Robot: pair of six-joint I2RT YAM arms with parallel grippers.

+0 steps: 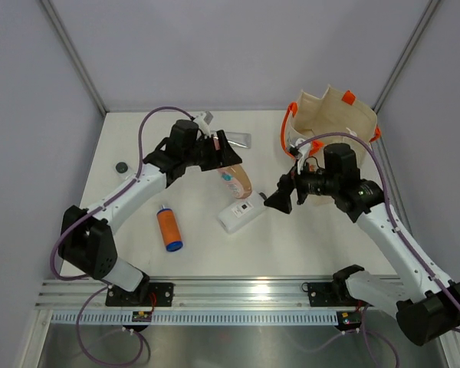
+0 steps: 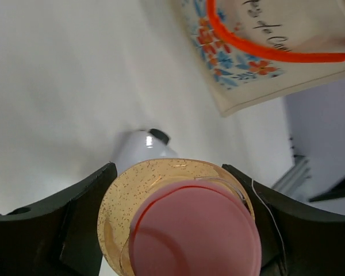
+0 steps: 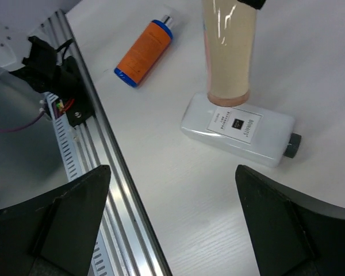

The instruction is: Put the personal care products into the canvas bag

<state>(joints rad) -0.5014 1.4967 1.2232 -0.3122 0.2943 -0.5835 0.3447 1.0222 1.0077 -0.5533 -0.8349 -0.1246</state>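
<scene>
My left gripper is shut on the peach-pink bottle near its pink cap and holds it tilted. In the left wrist view the bottle fills the gap between the black fingers. The white flat bottle with a black cap lies just below it. The orange cylinder with a blue cap lies at the front left. The silver tube lies behind my left gripper. The canvas bag stands open at the back right. My right gripper is open and empty beside the white bottle. The green bottle and the pump bottle are out of view.
A small clear-white bottle with a dark round cap lies at the left of the table. An aluminium rail runs along the near edge and shows in the right wrist view. Grey walls close in the back and both sides.
</scene>
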